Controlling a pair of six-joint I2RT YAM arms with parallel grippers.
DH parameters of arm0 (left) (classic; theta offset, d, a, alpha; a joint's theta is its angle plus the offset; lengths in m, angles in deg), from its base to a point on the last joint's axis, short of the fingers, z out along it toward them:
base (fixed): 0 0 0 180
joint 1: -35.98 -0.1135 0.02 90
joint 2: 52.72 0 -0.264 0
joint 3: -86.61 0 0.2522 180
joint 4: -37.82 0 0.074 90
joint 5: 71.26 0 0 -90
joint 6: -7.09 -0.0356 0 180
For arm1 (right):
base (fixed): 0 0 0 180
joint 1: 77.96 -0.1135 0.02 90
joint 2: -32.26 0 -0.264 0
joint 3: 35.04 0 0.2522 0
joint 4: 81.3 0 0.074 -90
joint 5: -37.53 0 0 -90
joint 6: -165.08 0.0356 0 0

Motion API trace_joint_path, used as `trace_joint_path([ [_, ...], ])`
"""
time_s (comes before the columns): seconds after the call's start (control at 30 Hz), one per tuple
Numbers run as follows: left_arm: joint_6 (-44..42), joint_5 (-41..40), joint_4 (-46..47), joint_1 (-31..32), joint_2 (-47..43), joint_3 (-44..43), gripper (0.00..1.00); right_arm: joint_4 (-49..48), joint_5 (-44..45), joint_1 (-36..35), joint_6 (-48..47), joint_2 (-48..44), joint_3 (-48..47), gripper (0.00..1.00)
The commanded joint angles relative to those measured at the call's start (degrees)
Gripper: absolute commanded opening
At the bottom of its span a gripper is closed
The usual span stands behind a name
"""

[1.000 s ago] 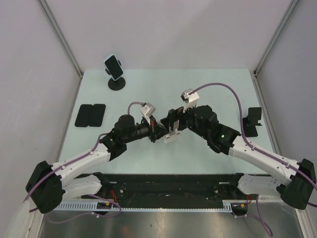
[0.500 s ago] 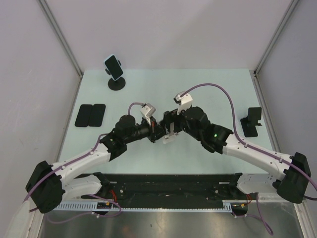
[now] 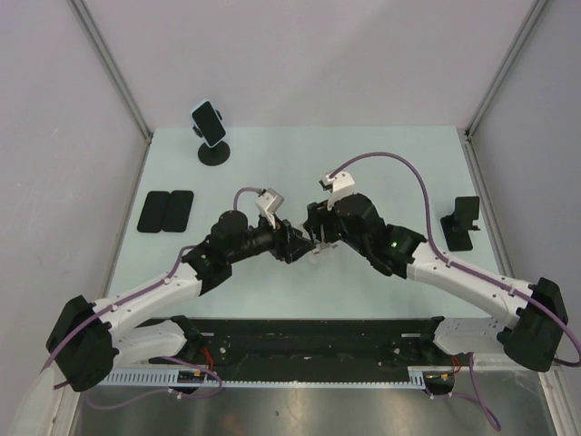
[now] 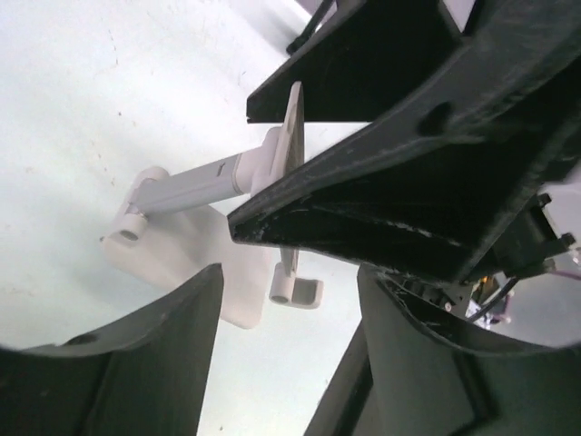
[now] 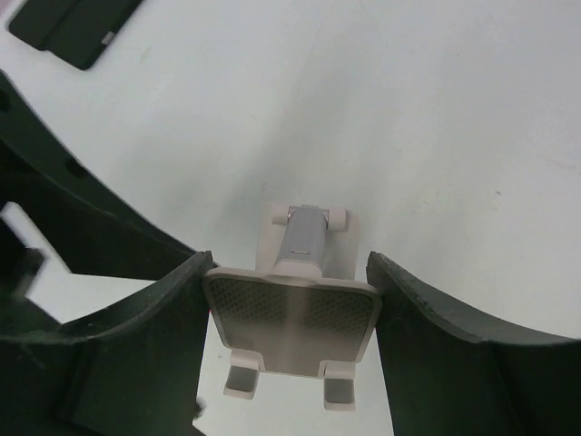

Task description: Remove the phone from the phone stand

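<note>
Right gripper (image 5: 289,263) clamps white phone stand (image 5: 290,318) plate (both edges touching); left gripper (image 4: 290,272) open.

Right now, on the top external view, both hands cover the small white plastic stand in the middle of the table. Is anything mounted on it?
Observer: No. The right wrist view shows the white plastic stand with its flat patterned plate bare.
Operator: Is the right hand gripping it?
Observer: The right hand brackets the plate, one finger at each side edge. I cannot tell whether they press on it.
Operator: And the left hand?
Observer: The left wrist view shows the left hand open, with bare table between its fingers and the stand's lower lip.
</note>
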Motion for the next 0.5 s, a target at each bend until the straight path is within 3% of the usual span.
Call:
trace_joint_path([
  [0.0, -0.52, -2.03, 1.02, 0.2, -2.93, -3.38, 0.72, 2.81, 1.97, 4.21, -4.16, -3.11, -2.29, 0.19],
  [0.17, -3.86, -9.5, -9.78, -0.33, -5.65, -6.98, 0.96, 6.76, -3.56, 13.97, -9.96, -4.34, -2.12, 0.14],
  [0.27, -5.88, -11.71, -14.1, -2.17, -8.03, -9.27, 1.0, 8.35, -5.85, 21.44, -13.75, -4.08, -2.03, 0.11],
  [0.47, -8.95, -11.88, -21.39, -12.79, -16.19, -9.01, 1.0, 8.53, -12.71, 36.2, -20.07, -1.71, -1.24, 0.1],
])
